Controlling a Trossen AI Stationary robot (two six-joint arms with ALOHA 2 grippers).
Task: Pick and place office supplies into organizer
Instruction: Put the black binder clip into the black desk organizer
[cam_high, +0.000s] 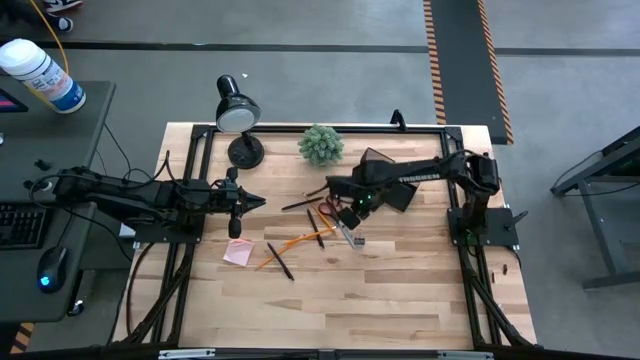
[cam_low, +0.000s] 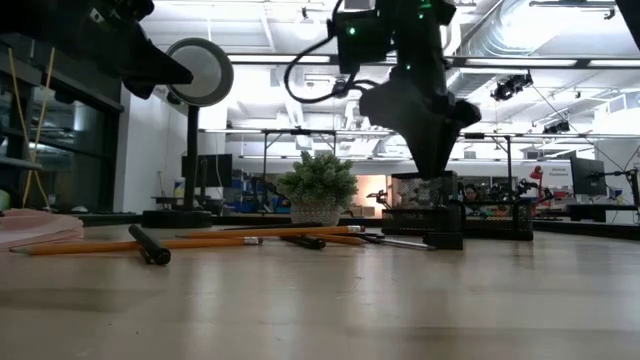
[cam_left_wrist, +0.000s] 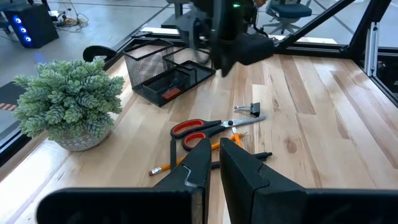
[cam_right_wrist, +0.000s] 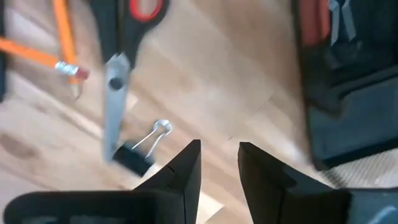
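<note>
Left wrist view | scissors (cam_left_wrist: 205, 129): one | binder clip (cam_left_wrist: 250, 109): one | right gripper (cam_right_wrist: 219, 163) jaws parted, empty

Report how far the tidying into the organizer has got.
Done: one red item lies in the organizer, with a silver-handled clip also visible inside. In hand: nothing; the right gripper hangs open and empty above the table near the binder clip, while the left gripper waits empty at the table's left side. Left: scissors, the pencils, the black pens, the pink sticky pad and the clip on the table.
</note>
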